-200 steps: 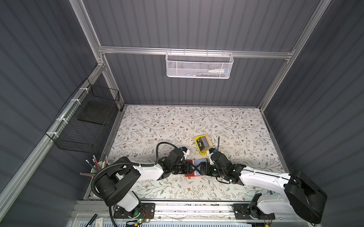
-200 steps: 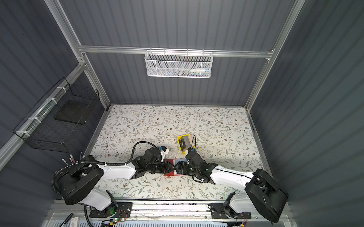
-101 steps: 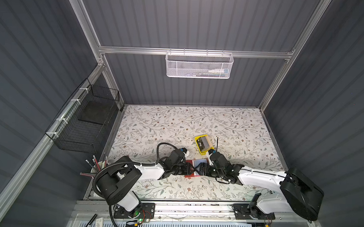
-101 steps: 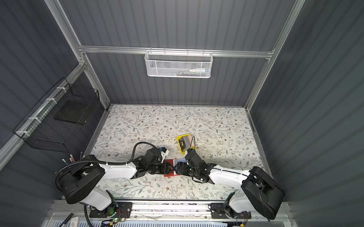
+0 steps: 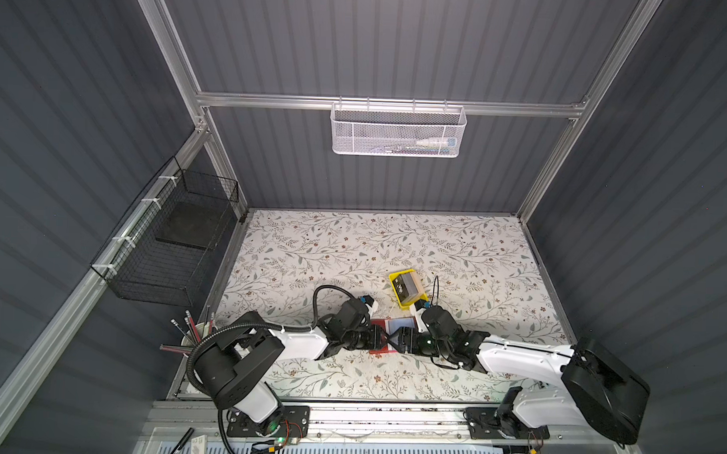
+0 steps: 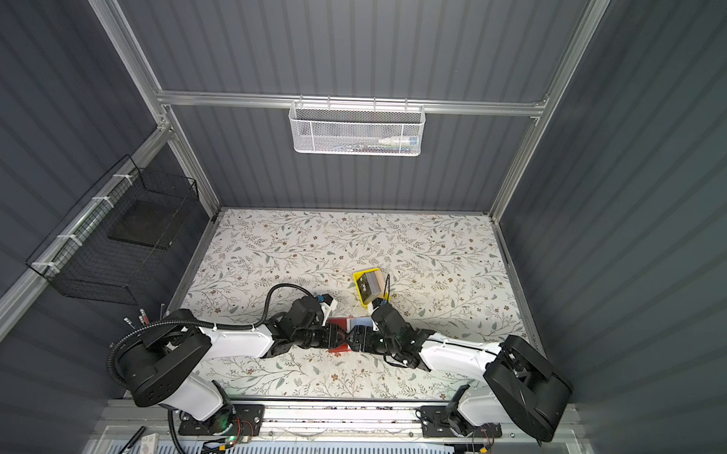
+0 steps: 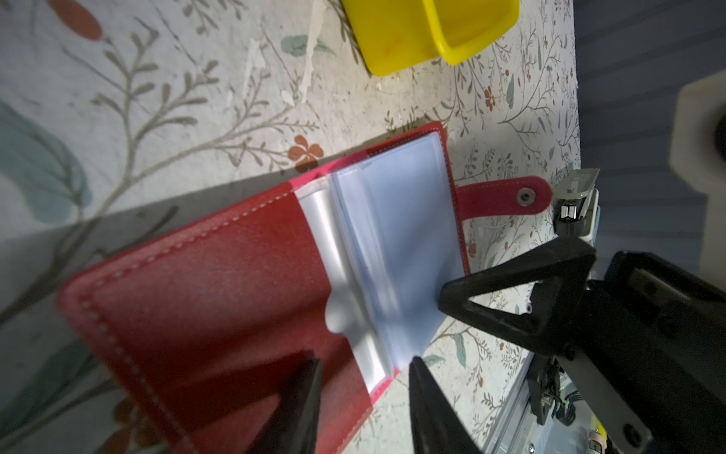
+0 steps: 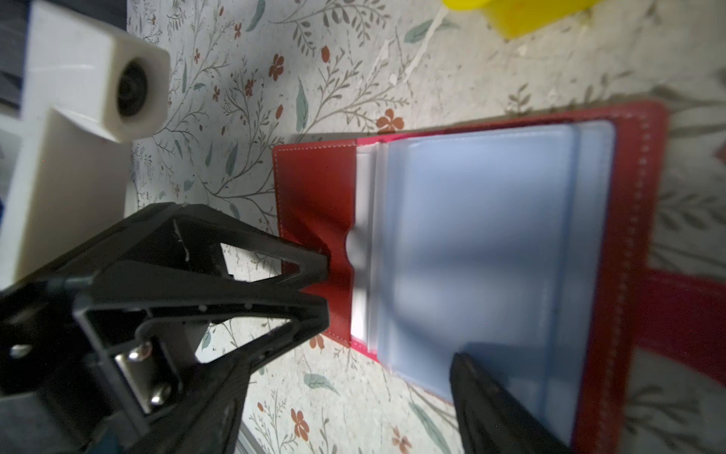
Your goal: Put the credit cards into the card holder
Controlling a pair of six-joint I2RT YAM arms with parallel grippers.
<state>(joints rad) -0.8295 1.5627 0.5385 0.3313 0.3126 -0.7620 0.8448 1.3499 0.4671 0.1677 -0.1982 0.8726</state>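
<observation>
holder (image 7: 220, 298) open, table (image 5: 353, 244) front edge | left gripper (image 7: 363, 363) half-open, pinning it down | right gripper (image 5: 400, 340) wide, empty | cards (image 5: 407, 284) likely stiff, slick: pinch short edge

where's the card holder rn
In a top view the red card holder lies open on the floral table near its front edge, between the left gripper and right gripper, in front of the yellow tray.

black card (image 5: 404, 286) in the yellow tray (image 5: 394, 276): pale lettering on its face, too small to read in either top view.
white packet (image 5: 196, 453) at the front edge: red marks, not legible.
wrist views: no text can be read.
</observation>
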